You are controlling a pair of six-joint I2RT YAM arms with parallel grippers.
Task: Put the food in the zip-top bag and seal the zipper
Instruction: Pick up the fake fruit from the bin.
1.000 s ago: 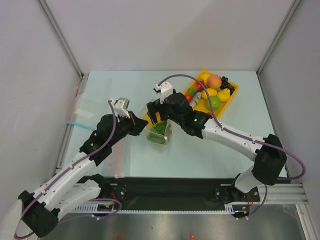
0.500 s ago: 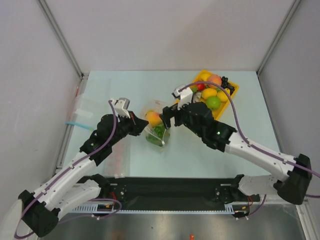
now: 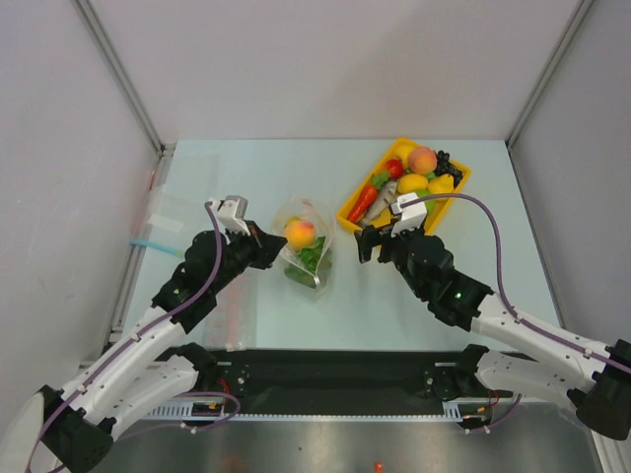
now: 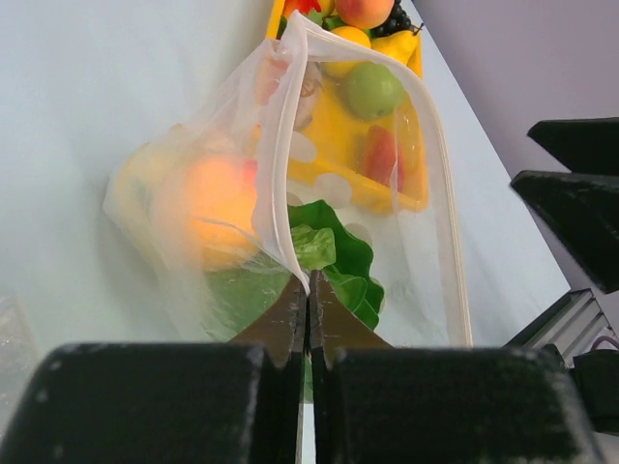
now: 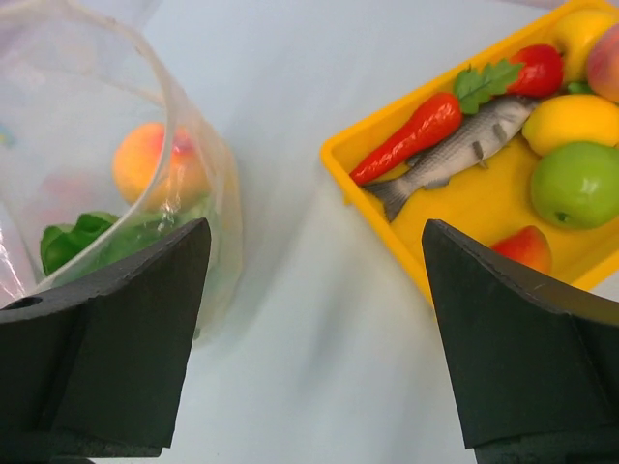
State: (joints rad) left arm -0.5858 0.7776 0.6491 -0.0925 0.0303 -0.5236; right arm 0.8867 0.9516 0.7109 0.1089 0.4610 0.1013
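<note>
Pinches the zipper of the zip-top bag with the left tool, pressed together, at mid bench. Shows peach and lettuce inside, blurred through plastic. Hovers with right tool spread, empty, beside yellow tray, partly cut off.

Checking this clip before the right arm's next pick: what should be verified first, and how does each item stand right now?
1. Left gripper shut on the zipper edge of the zip-top bag: ok.
2. Bag mouth held open, facing the tray: ok.
3. Peach and lettuce inside the bag: ok.
4. Right gripper open and empty, between bag and yellow tray: ok.
5. All food bagged: not ok; green apple, carrot and others lie in the tray.
6. Zipper sealed: not ok.
</note>
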